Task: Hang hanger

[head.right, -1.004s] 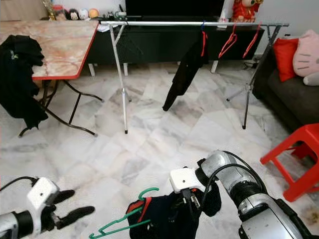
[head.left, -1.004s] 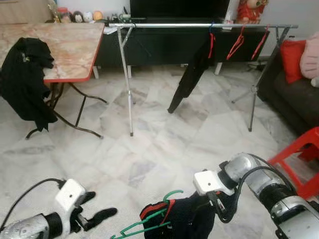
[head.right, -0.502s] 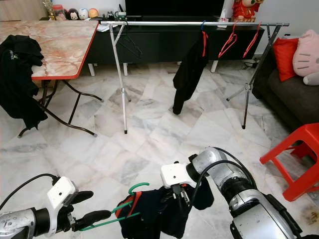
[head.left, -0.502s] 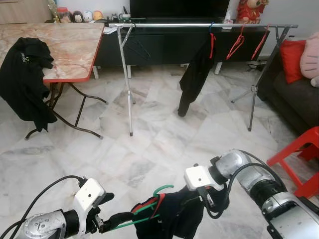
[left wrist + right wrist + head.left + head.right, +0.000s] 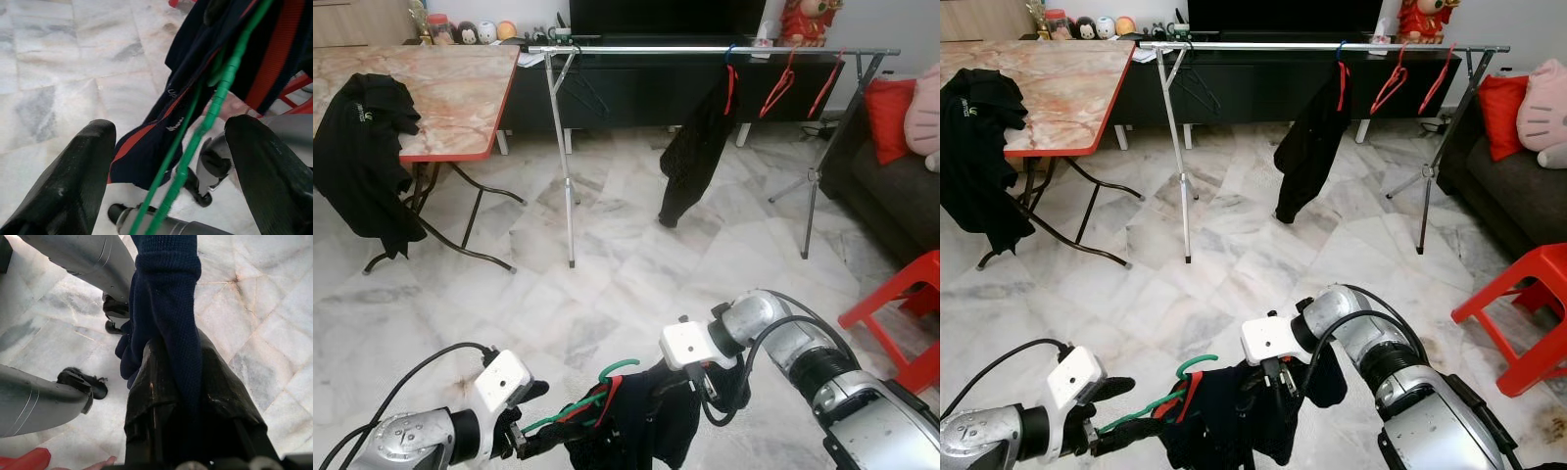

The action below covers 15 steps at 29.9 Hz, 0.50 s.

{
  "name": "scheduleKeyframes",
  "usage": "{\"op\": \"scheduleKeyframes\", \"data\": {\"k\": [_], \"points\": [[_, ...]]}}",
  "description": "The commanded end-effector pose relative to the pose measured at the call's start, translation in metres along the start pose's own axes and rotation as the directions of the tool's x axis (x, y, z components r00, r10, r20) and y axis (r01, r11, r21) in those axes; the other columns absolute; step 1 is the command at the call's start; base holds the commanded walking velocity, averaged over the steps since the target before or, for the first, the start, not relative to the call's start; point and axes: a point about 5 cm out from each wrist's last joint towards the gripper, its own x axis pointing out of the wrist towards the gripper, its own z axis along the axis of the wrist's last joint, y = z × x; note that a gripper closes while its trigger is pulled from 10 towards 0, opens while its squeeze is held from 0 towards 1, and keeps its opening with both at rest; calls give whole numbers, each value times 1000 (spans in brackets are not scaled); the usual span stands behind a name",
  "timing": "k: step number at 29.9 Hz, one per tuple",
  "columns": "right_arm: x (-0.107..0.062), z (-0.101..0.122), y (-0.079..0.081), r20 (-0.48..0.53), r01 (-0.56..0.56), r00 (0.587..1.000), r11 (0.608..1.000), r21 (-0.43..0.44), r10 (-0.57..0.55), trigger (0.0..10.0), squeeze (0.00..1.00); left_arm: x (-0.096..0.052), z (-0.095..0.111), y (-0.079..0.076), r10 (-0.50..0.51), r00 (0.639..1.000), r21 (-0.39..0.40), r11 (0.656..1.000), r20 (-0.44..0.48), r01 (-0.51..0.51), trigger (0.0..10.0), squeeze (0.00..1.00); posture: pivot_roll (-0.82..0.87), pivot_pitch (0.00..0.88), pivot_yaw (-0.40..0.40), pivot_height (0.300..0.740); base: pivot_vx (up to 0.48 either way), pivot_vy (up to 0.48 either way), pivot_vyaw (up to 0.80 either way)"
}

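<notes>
At lower centre, the right gripper [image 5: 188, 396] pinches the dark garment [image 5: 641, 426] carrying the green hanger [image 5: 210, 112]. The left gripper [image 5: 166, 161] straddles the wire, fingers wide (no grip yet). Judged next: close, then work the hanger's free end into the garment.

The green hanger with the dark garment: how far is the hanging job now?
Done: the dark garment sits partly on the green hanger. In hand: the right gripper is shut on the garment; the left gripper is open around the hanger's bar. Left: working the hanger's free end into the garment, carrying it to the clothes rail across the floor and hooking it on.
</notes>
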Motion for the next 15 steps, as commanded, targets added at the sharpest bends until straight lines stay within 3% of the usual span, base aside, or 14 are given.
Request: {"op": "scheduleKeyframes", "data": {"k": [1,7,10,15], "points": [[-5,7,-8,11,20,1000,999,-34,-20,0,0,3,2,1,9,1000,17,1000,3,-9,10000,0,6,0,-38,740,0,0,0],[-5,9,-9,15,26,1000,999,-41,-26,0,0,5,3,2,14,1000,13,1000,6,-14,9922,0,5,0,-38,740,0,0,0],[-5,12,-11,19,31,999,998,-46,-30,0,0,6,3,2,9,1000,14,1000,3,-9,8392,0,5,0,-38,740,0,0,0],[-5,15,-14,29,44,999,998,-48,-42,0,0,7,4,1,2,1000,18,1000,2,-2,7216,0,5,0,-39,740,0,0,0]]}}
